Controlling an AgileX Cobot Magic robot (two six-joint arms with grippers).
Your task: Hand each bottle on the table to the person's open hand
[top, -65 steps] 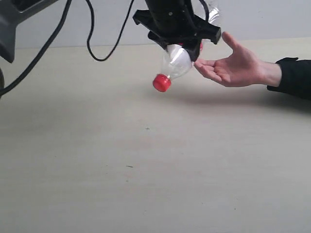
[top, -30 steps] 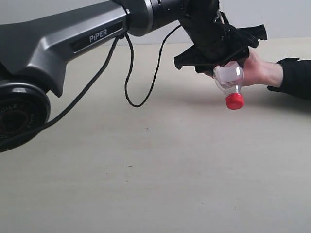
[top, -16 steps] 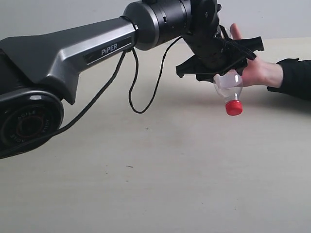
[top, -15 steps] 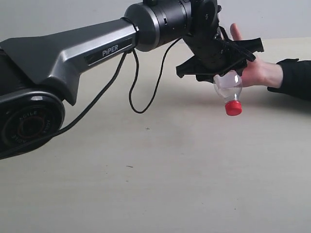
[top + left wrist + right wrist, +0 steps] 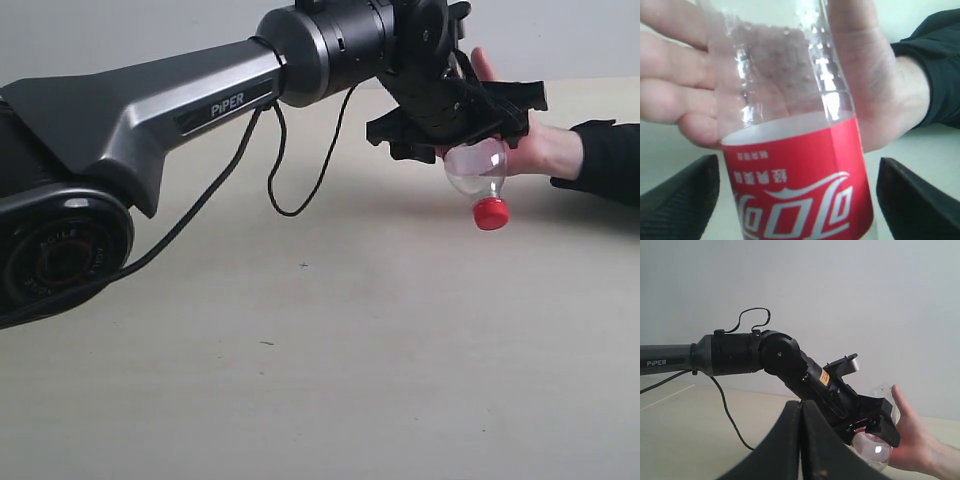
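Left jaws look spread wide around the clear bottle (image 5: 475, 168), which hangs cap-down against the person's open hand (image 5: 538, 150). Its fingers (image 5: 670, 100) aren't curled round it, so it could slide out onto the desk (image 5: 350, 350).

Low exterior; bottle (image 5: 474, 168) in all three views

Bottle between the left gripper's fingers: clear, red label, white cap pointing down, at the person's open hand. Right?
No: the cap is red, not white; the exterior view shows it. Otherwise yes: clear bottle, red label, cap down, between the left gripper's fingers at the person's open hand.
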